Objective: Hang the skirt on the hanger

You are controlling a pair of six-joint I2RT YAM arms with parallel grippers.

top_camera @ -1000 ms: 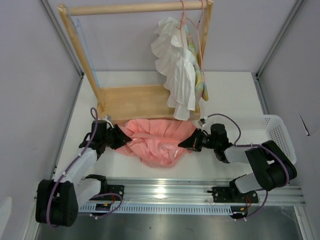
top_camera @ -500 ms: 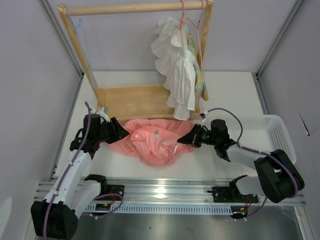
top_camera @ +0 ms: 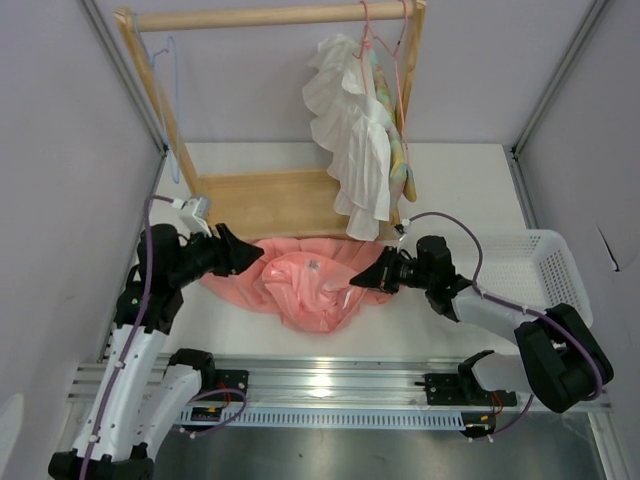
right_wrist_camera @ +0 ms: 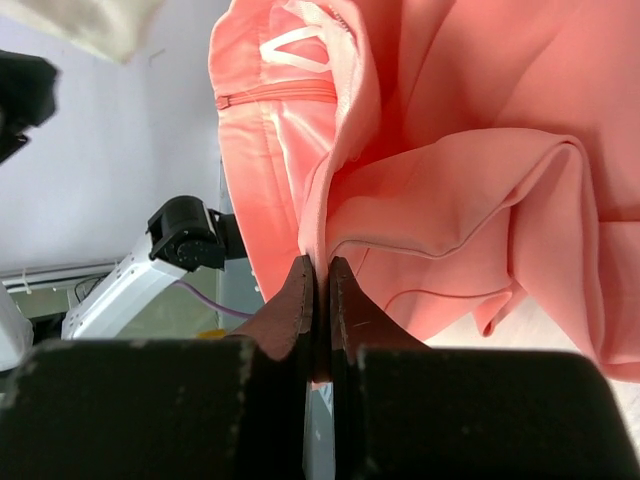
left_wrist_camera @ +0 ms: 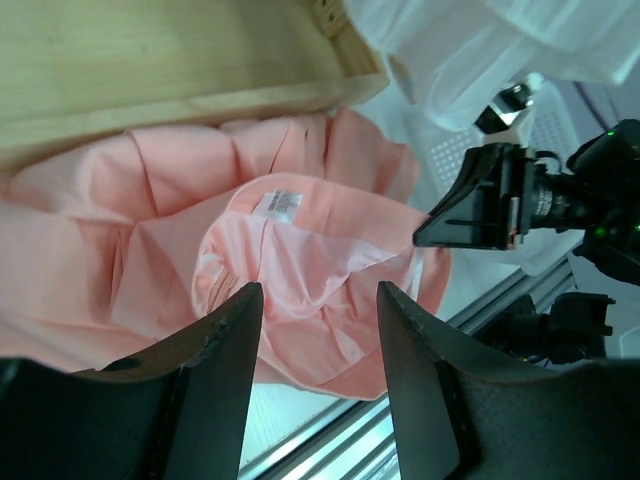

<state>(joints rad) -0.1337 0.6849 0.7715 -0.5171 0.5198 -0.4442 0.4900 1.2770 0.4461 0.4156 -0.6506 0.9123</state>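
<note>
The salmon-pink skirt (top_camera: 300, 288) lies crumpled on the table in front of the wooden rack, its waistband turned up so the white label (left_wrist_camera: 277, 203) shows. My left gripper (top_camera: 252, 258) hovers open above the skirt's left side, with nothing between its fingers (left_wrist_camera: 232, 330). My right gripper (top_camera: 362, 281) is shut on a fold of the skirt's right edge (right_wrist_camera: 320, 240) and also appears in the left wrist view (left_wrist_camera: 428, 236). The light-blue hanger (top_camera: 170, 60) hangs at the left end of the rack's rod.
The wooden rack's base (top_camera: 270, 200) stands just behind the skirt. A white ruffled garment (top_camera: 350, 130) and a pastel garment (top_camera: 402, 165) hang on pink hangers (top_camera: 385, 40) at the rod's right end. A white basket (top_camera: 545, 262) sits at right, a metal rail (top_camera: 330, 385) in front.
My left gripper has opened, let go of the skirt's left edge and risen with its arm. The skirt has folded over, showing its label. The right gripper keeps its hold.
</note>
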